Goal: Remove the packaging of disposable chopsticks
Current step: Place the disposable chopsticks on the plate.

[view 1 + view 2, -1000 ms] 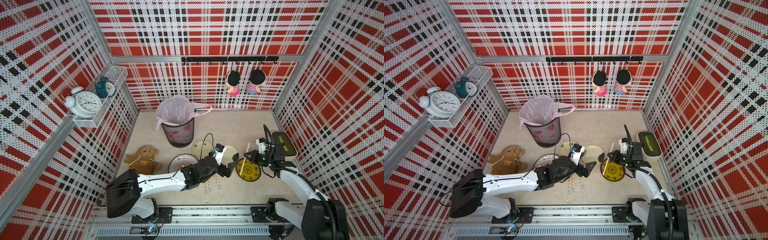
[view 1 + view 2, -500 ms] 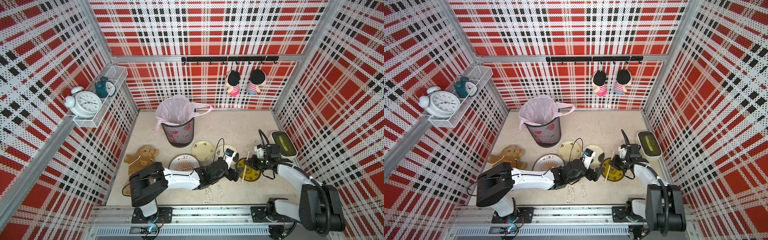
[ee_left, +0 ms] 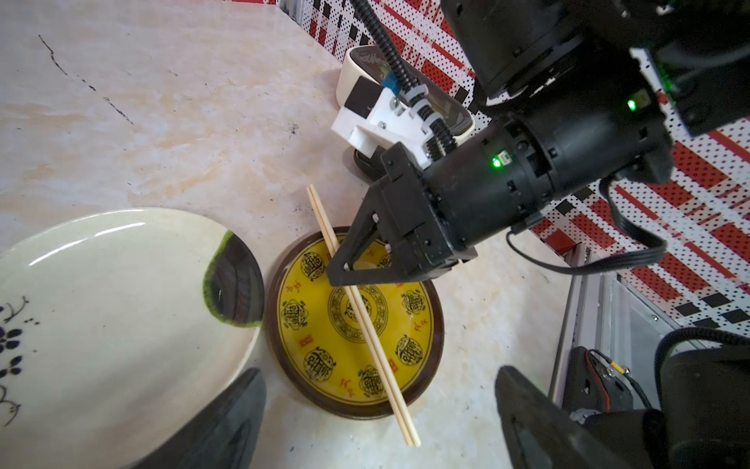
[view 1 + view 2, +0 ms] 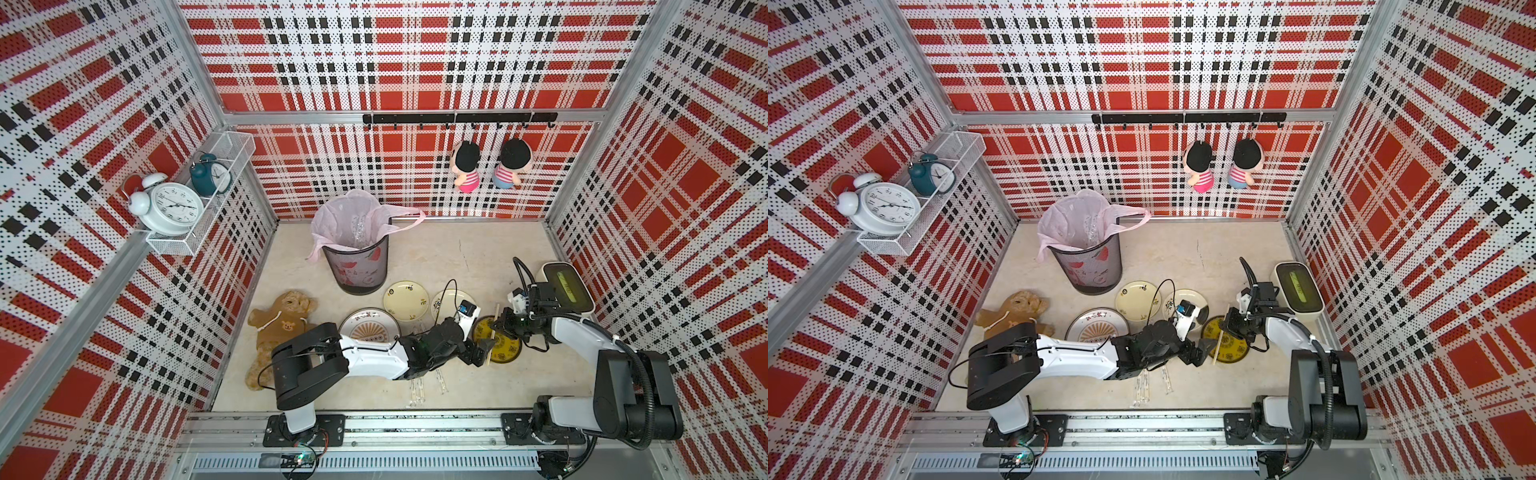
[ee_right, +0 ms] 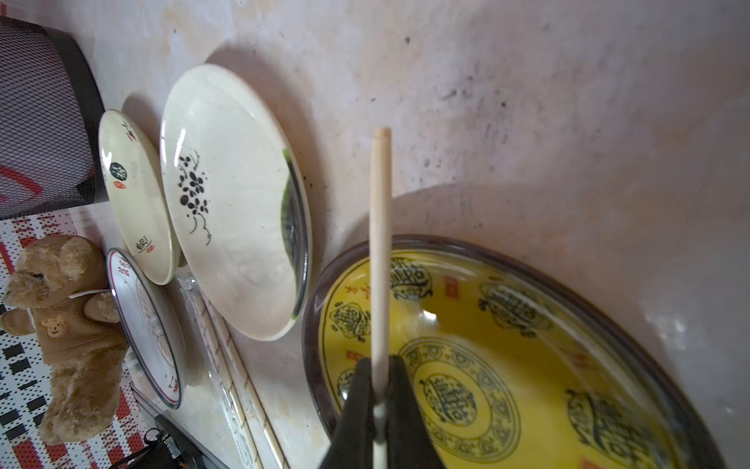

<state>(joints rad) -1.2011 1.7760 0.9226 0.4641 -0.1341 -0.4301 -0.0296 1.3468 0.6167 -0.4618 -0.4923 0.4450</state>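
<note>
Found the right jaws pinched together on a bare pair of chopsticks (image 3: 365, 320), gripping about a third of the way along. Saw the pair slanting across the yellow plate (image 3: 422, 292) with both ends past the rim. Could not tell whether resting on the plate or held just above. Matched the same pair in both top views (image 4: 494, 332) (image 4: 1221, 336) and, end-on, in the right wrist view (image 5: 380, 251).

Found the left jaws spread wide with nothing between, low over the tabletop (image 4: 478, 249), just beside the yellow plate and a flowered plate (image 3: 101, 325). Saw one end of the chopsticks between the two fingers (image 3: 239, 422) in the left wrist view, not touching either.

Noted more pairs in clear packaging (image 4: 417, 390) lying flat under the left arm, near the front rail. Spotted crinkly clear plastic (image 4: 359, 226) inside the pink-lined bin (image 4: 357, 270). Noted a teddy (image 4: 282, 324) left of the plates.
</note>
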